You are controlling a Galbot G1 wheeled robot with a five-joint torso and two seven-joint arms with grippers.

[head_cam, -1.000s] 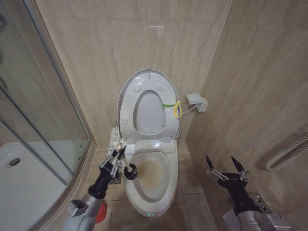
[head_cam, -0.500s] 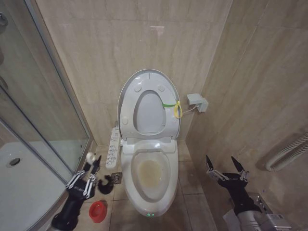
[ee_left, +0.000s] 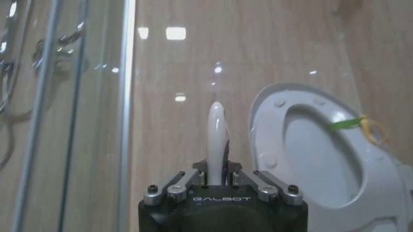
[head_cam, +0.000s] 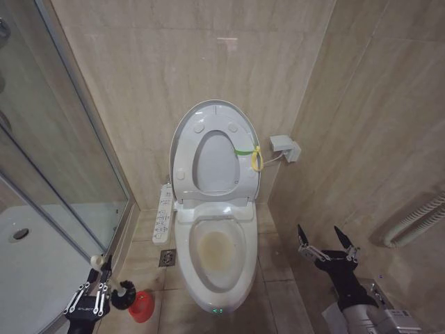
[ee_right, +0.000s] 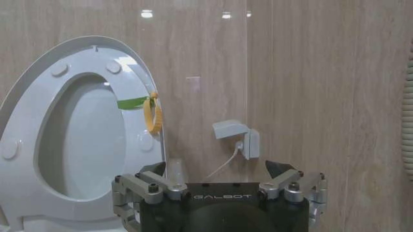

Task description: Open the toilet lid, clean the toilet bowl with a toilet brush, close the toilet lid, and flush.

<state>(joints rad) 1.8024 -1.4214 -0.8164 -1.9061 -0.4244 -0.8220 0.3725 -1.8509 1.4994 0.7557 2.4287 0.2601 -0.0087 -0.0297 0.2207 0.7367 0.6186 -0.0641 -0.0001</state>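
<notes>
The toilet lid [head_cam: 182,139] stands upright against the wall with the ring seat raised against it, also seen as the toilet lid [ee_left: 264,130] and the toilet lid [ee_right: 26,82]. Below it the toilet bowl [head_cam: 215,254] lies uncovered, its inside stained yellowish-brown. My left gripper [head_cam: 90,296] is low at the left, shut on the toilet brush handle [ee_left: 217,135]. The black bristle head [head_cam: 124,295] hangs just beside the red cup holder [head_cam: 142,307]. My right gripper [head_cam: 327,243] waits open to the right of the bowl, also seen as the right gripper [ee_right: 219,174].
A glass shower enclosure [head_cam: 62,188] and white shower tray [head_cam: 28,271] bound the left. A control panel [head_cam: 163,212] sits beside the bowl, with a floor drain [head_cam: 167,258] below it. A wall box [head_cam: 284,146] and a ribbed hose [head_cam: 417,219] are on the right wall.
My left arm drew back from the bowl's left rim toward the lower left, carrying the brush down beside the red cup holder. The right arm has not moved.
</notes>
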